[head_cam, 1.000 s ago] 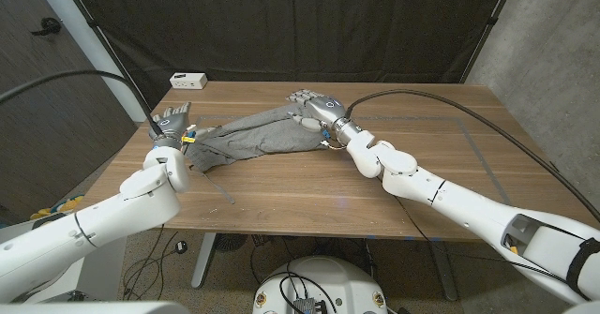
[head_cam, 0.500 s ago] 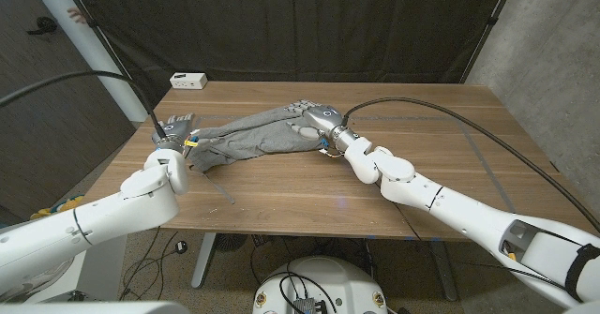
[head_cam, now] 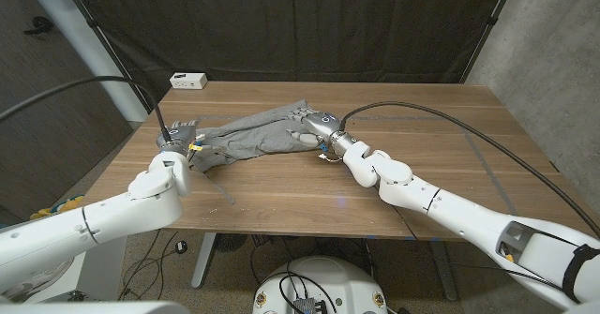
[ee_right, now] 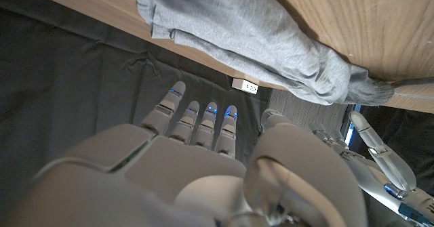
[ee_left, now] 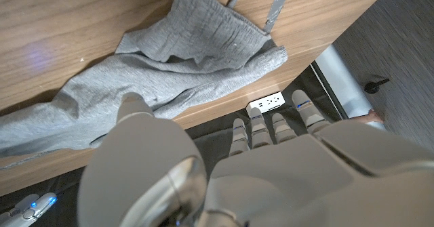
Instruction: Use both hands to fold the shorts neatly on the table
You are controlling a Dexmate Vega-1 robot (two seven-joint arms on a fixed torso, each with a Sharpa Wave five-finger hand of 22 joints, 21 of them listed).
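Crumpled soft grey knit shorts (head_cam: 251, 135) sprawl across the wood-grain table (head_cam: 422, 155).

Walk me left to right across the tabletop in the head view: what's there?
Left hand → grey shorts → right hand → black cable arcing over the table's right side.

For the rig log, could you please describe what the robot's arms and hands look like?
Both arms have glossy white rounded shells with silver metal wrist joints. The left hand and right hand are grey, segmented and five-fingered; small blue lights dot the right hand's fingers. A black cable loops to each wrist, with yellow and blue wiring there.
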